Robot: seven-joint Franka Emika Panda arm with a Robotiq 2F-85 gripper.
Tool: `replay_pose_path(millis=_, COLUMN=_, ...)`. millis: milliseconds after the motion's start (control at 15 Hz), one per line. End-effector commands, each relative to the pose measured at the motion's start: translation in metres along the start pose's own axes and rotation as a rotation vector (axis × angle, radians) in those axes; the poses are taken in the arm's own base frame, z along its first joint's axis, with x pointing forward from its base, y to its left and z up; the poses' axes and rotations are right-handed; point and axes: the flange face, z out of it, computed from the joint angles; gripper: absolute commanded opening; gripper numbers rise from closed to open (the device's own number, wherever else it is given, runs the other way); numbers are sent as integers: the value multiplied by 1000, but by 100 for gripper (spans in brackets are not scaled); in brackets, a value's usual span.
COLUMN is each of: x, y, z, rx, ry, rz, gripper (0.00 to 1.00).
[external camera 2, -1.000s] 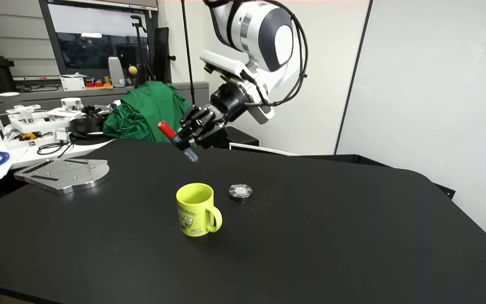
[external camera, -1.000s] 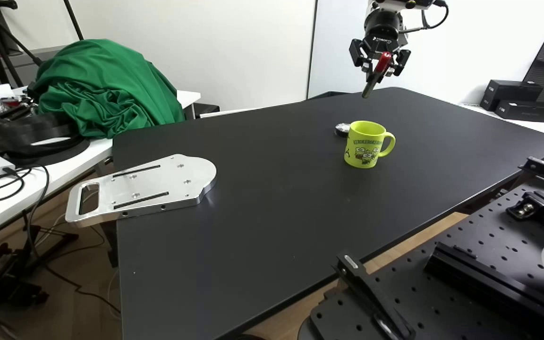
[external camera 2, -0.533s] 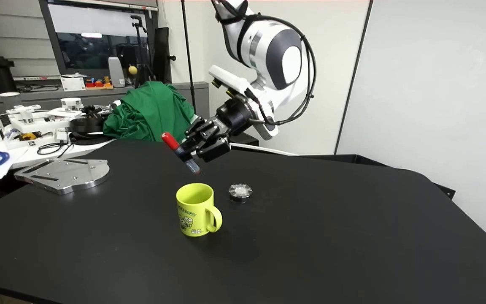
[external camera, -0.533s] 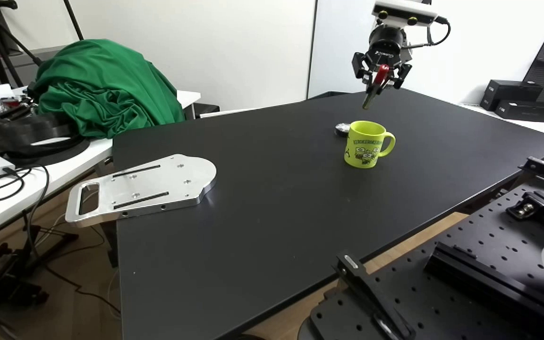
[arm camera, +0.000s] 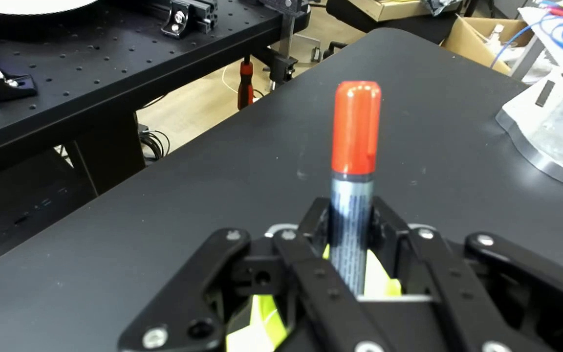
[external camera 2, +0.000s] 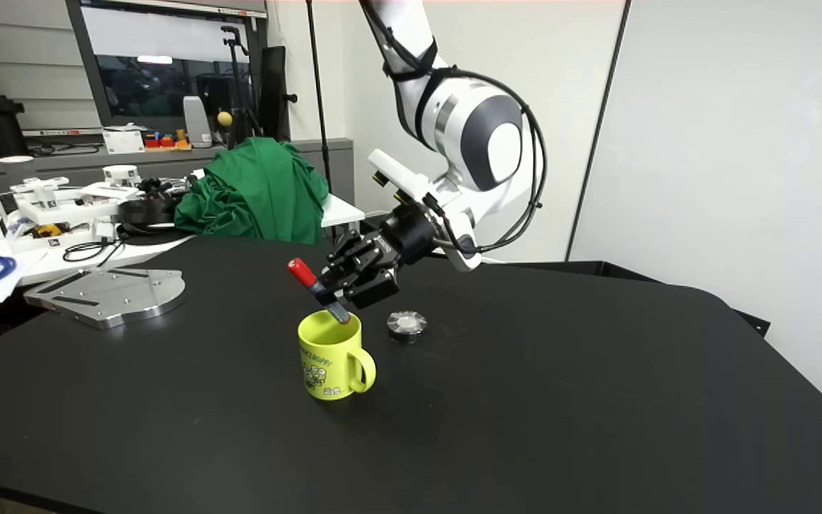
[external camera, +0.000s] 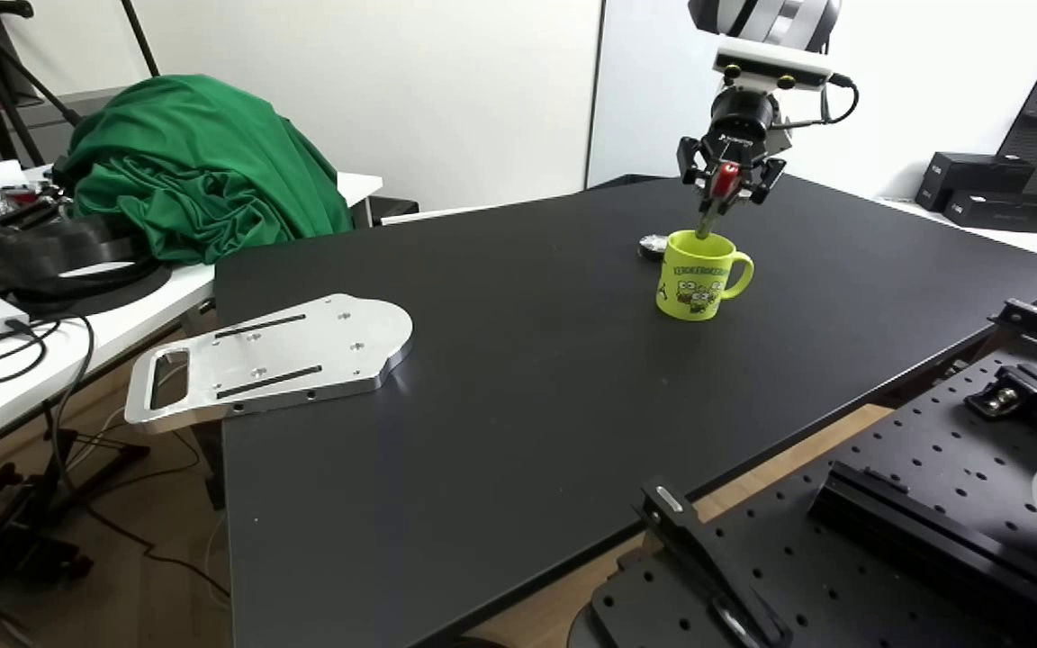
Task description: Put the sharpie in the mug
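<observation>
Just above the lime-green mug [external camera 2: 329, 364], the gripper [arm camera: 351, 222] pinches the slanting, red-capped sharpie [arm camera: 353, 188], jaws closed on its barrel.

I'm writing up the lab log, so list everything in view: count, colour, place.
marker: 1, dark grey with red cap, slanted in gripper, lower end at mouth of mug
mug: 1, lime green, upright on table
disc: 1, black with pale top, beside mug
metal plate: 1, silver, overhanging table edge
table: 1, black, under the mug
cloth: 1, green, on side table
side table: 1, white, near metal plate
clutter: uncounted, mixed colours, on side table
boxes: 2, black, beyond table
board: 1, black, holed, beside table
arm: 1, white and grey, above table
gripper: 1, black, closed on marker
</observation>
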Motion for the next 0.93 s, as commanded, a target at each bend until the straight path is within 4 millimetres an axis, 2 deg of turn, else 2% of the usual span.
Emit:
replay_pose_path(millis=0, x=20, y=6, z=-2, rx=24, ry=1, rz=60, gripper=6)
replay_pose_path(millis=200, x=27, y=9, z=2, rx=27, ry=-3, rz=69, gripper=6)
replay_pose_path(millis=267, x=25, y=5, z=1, rx=27, ry=-5, rz=60, gripper=50)
replay_pose_path(millis=333, x=21, y=0, z=0, rx=27, ry=-7, rz=46, gripper=51)
replay_pose_path(millis=400, x=13, y=-8, z=-4, rx=27, ry=-5, rz=25, gripper=57)
replay_pose_path(millis=600, x=-25, y=-40, z=-27, rx=30, ry=21, rz=-59, gripper=77)
replay_pose_path(millis=800, x=-76, y=-72, z=-53, rx=31, ry=55, rz=-161, gripper=97)
replay_pose_path(millis=867, x=-94, y=-80, z=-60, rx=17, ry=67, rz=-196, gripper=99)
